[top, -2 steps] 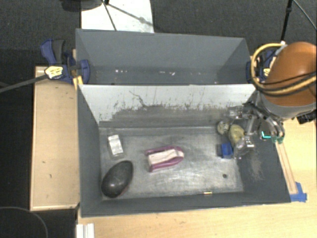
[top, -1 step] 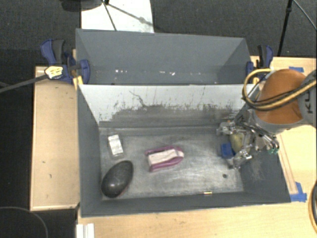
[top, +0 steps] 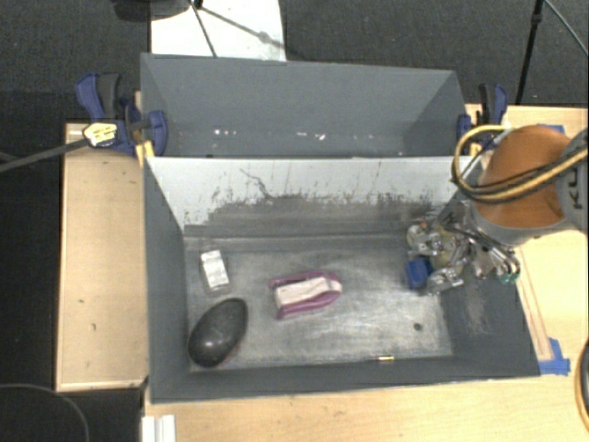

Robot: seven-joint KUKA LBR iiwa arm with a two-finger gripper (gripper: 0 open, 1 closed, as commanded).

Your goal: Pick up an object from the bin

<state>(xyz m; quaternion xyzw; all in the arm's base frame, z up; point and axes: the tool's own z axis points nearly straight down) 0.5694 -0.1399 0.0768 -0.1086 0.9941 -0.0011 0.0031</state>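
Nearest the camera, in the front left corner of the grey bin (top: 164, 284), a dark oval lump (top: 218, 331) that looks like a stone is lying flat, likely because the sloping walls are feeding loose things down to the floor. Just behind it, towards the middle, a purple and white wrapped thing (top: 306, 295) is lying on its side. A small white packet (top: 213, 270) is sitting close to the left wall, apart from both. Farther right, the tool (top: 440, 270) is hanging low over the right end of the floor, where the arm is reaching in under its orange cover (top: 520, 187). A small blue piece (top: 419, 273) is showing right at the tool's left edge, so it is the likeliest pick. Whether the tool is released, clenched or gripping that piece, I cannot tell.
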